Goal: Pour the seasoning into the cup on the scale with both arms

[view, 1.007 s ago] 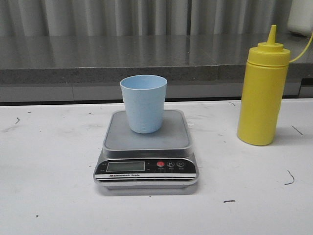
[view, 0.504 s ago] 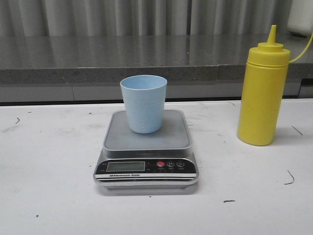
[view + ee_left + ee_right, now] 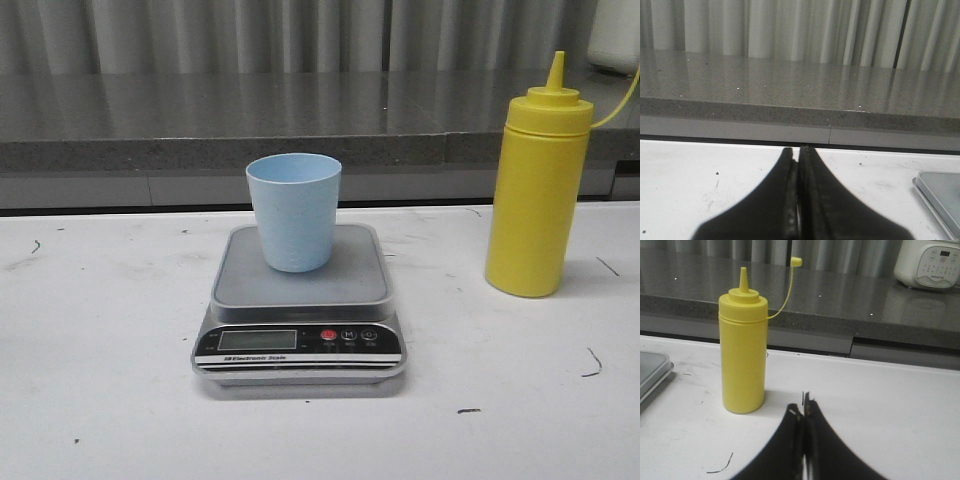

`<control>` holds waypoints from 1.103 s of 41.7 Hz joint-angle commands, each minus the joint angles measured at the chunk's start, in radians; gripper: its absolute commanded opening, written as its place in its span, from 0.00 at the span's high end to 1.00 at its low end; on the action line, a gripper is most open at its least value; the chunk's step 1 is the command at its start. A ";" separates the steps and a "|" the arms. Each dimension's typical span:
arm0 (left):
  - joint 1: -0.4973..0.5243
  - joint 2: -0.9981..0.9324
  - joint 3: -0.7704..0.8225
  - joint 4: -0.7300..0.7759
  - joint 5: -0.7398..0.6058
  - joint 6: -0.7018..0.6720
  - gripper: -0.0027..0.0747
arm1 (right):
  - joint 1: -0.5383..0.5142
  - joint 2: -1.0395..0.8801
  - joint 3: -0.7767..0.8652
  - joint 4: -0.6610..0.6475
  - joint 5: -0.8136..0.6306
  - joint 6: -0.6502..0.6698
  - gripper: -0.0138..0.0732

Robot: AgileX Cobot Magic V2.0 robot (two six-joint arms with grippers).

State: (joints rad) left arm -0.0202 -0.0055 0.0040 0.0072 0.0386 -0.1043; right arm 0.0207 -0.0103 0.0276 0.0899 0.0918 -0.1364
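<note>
The pale blue plastic cup [image 3: 293, 212] stands on the grey digital scale [image 3: 299, 305]. The yellow squeeze bottle [image 3: 537, 183], uncapped, stands upright at three o'clock on the white desk [image 3: 100, 380]. Both the left gripper [image 3: 798, 200] and right gripper [image 3: 803, 440] are closed on nothing. Whether the cup holds seasoning cannot be told, so this fits before pouring or after.

My left gripper [image 3: 798, 200] sits low-centre in its wrist view, fingers pressed together; my right gripper [image 3: 803, 440] likewise, its 2 fingers touching.

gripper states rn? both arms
Left gripper: shut, holding nothing.
Right gripper: shut, holding nothing, short of the yellow squeeze bottle.
</note>
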 commanded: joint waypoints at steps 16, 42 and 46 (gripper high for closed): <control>-0.006 -0.016 0.026 0.001 -0.085 -0.007 0.99 | -0.005 -0.016 -0.006 -0.014 -0.113 0.067 0.92; -0.006 -0.016 0.026 0.001 -0.085 -0.007 0.99 | -0.005 -0.016 -0.006 -0.061 -0.117 0.195 0.92; -0.006 -0.016 0.026 0.001 -0.085 -0.007 0.99 | -0.005 -0.016 -0.006 -0.061 -0.117 0.195 0.92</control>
State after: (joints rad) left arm -0.0202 -0.0055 0.0040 0.0072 0.0386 -0.1043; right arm 0.0207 -0.0103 0.0276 0.0354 0.0614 0.0567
